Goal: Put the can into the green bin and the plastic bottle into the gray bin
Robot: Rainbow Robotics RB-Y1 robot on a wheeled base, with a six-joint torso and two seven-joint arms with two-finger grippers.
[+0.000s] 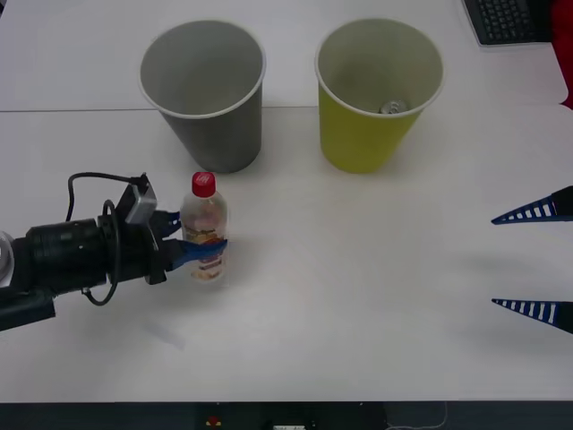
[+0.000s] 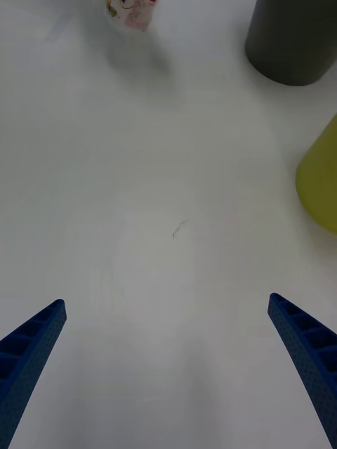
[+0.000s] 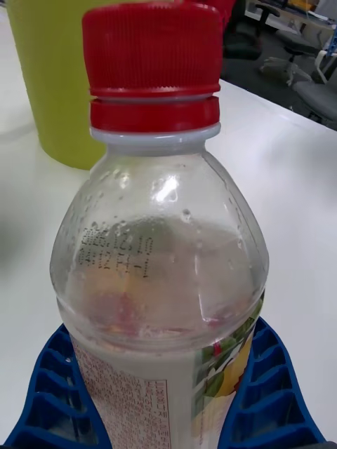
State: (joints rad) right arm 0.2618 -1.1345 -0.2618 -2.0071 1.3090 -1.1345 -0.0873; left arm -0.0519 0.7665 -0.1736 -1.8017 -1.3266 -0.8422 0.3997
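Two bins sat side by side at the back of the white table [image 1: 358, 296]: the gray bin [image 1: 208, 107] on the robot's left and the green bin [image 1: 372, 107] on its right, a clear gap between them. The can [image 1: 392, 107] was already down inside the green bin, just a shiny round top against the pale wall.

The plastic bottle [image 1: 204, 228] stood upright on the table in front of the gray bin, near it but not touching. The left gripper [image 1: 192, 237] was pinching it around the label, one blue ribbed finger on each side, arm coming in from the left edge. Up close in the left wrist view, the bottle [image 3: 158, 280] had its red cap [image 3: 151, 52] on, and there was a dotted date code printed on the clear shoulder, but I couldn't read the digits for sure. The label had fine red print plus green and yellow artwork; no brand name I could make out.

The right gripper [image 1: 537, 260] hung at the right edge of the table with its fingers spread wide, nothing between them, well apart from both bins. Lots of bare table lay between it and the bottle. A black keyboard [image 1: 506, 20] poked in at the far right corner.
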